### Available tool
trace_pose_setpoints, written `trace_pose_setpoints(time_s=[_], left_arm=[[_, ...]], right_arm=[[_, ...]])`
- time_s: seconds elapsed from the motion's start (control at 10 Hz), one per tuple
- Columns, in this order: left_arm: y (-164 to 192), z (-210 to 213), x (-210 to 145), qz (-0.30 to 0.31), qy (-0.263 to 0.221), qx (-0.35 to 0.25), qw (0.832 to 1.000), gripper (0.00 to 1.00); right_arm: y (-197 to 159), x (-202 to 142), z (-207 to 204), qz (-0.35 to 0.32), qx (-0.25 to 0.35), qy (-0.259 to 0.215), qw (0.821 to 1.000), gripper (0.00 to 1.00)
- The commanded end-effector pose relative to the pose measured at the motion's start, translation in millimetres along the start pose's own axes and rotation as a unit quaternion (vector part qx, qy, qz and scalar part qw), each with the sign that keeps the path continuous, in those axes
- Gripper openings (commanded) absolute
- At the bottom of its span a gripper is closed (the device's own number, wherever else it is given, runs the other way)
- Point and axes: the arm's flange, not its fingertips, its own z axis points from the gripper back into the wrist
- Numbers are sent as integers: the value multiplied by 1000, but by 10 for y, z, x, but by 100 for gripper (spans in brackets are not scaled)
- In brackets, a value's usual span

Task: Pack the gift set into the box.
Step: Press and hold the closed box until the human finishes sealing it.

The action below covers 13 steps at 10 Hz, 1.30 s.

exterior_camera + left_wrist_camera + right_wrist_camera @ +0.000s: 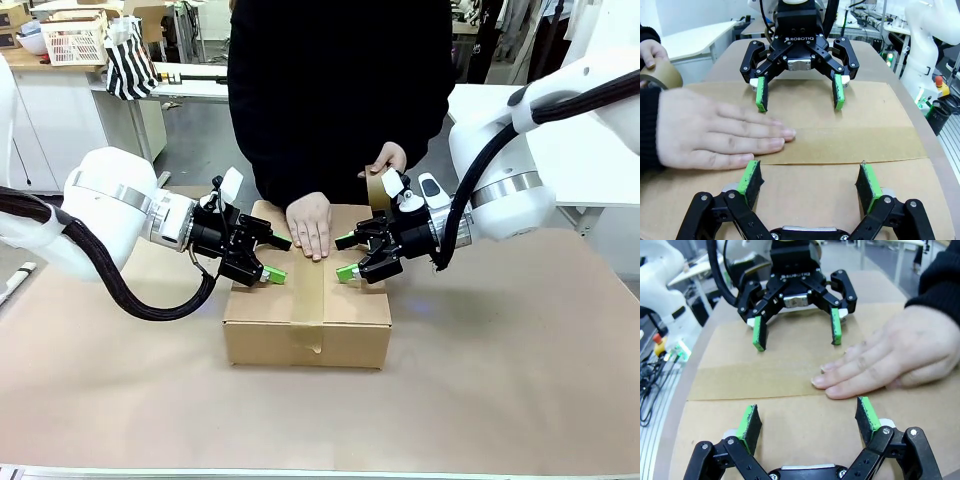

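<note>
The box (305,325) stands at the table's middle with its top flaps down and a strip of tan tape (850,145) along the seam. A person's hand (310,225) lies flat on the tape, and the other hand holds a tape roll (378,188). My left gripper (275,260) is open, its green pads over the left flap. Facing it, my right gripper (344,258) is open over the right flap. In the left wrist view my left gripper (809,176) looks across the tape at the right gripper (800,99). The gift set is hidden.
Brown paper (500,380) covers the table around the box. The person (335,90) in a black top stands at the far edge. On a counter at the back left sit a white lattice basket (75,42) and a striped bag (130,65).
</note>
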Motion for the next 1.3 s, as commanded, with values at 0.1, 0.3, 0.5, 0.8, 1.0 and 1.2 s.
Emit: trace_pose_setpoints(time_s=[0.1,0.3,0.5,0.8,1.0,1.2], left_arm=[[-9,-3,-15,1,2,-1,1000,100],[-9,-3,-15,1,2,-1,1000,100],[-9,-3,-15,1,2,-1,1000,100],[-9,-3,-15,1,2,-1,1000,100],[-9,-3,-15,1,2,-1,1000,100],[-9,-3,-15,1,2,-1,1000,100]], right_arm=[[7,-28,-2,0,1,5,1000,100],[7,-28,-2,0,1,5,1000,100],[7,-28,-2,0,1,5,1000,100],[7,-28,-2,0,1,5,1000,100],[7,-28,-2,0,1,5,1000,100],[7,-28,-2,0,1,5,1000,100]])
